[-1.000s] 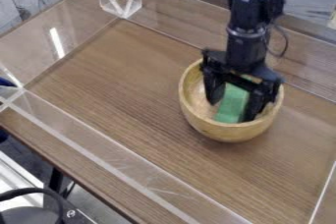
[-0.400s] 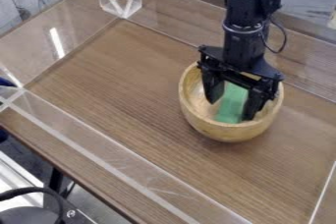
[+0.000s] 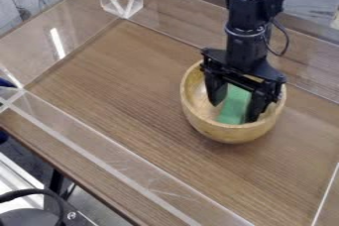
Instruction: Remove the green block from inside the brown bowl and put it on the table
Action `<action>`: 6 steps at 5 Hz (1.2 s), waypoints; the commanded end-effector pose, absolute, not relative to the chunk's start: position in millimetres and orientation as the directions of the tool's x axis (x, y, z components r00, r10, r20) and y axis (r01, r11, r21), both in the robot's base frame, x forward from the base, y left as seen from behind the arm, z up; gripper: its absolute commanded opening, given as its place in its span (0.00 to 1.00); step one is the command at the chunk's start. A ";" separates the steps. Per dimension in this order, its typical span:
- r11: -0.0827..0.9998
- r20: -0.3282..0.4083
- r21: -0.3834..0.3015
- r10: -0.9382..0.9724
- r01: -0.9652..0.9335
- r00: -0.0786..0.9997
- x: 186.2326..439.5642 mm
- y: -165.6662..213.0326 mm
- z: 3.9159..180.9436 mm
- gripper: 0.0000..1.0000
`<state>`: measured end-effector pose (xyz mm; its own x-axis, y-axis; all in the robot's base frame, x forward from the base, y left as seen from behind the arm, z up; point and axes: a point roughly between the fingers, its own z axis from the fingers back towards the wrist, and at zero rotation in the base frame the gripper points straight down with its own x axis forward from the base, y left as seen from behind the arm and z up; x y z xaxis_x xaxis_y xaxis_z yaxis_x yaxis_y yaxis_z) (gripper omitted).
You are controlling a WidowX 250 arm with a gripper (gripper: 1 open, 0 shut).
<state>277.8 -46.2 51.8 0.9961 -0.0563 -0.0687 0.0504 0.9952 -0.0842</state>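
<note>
One green block (image 3: 237,105) in one brown bowl (image 3: 199,114); one pincer (image 3: 240,92) spread wide (straddling block), one table (image 3: 119,91).

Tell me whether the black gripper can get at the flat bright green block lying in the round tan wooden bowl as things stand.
Probably yes. The gripper points down into the brown bowl with its jaws open on either side of the green block. Nothing lies between the fingers and the block; only the bowl's rim is close by.
</note>
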 end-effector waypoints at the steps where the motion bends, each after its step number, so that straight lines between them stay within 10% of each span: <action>1: 0.995 -0.030 -0.088 -0.040 0.038 0.999 285.0 -43.9 59.5 1.00; 5: 0.996 -0.022 -0.093 -0.019 0.017 1.000 286.9 -41.3 56.2 1.00; 6: 0.996 -0.025 -0.093 -0.017 0.014 1.000 287.6 -41.1 53.9 0.00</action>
<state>280.0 -41.3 44.2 0.9977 -0.0209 -0.0651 0.0150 0.9959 -0.0895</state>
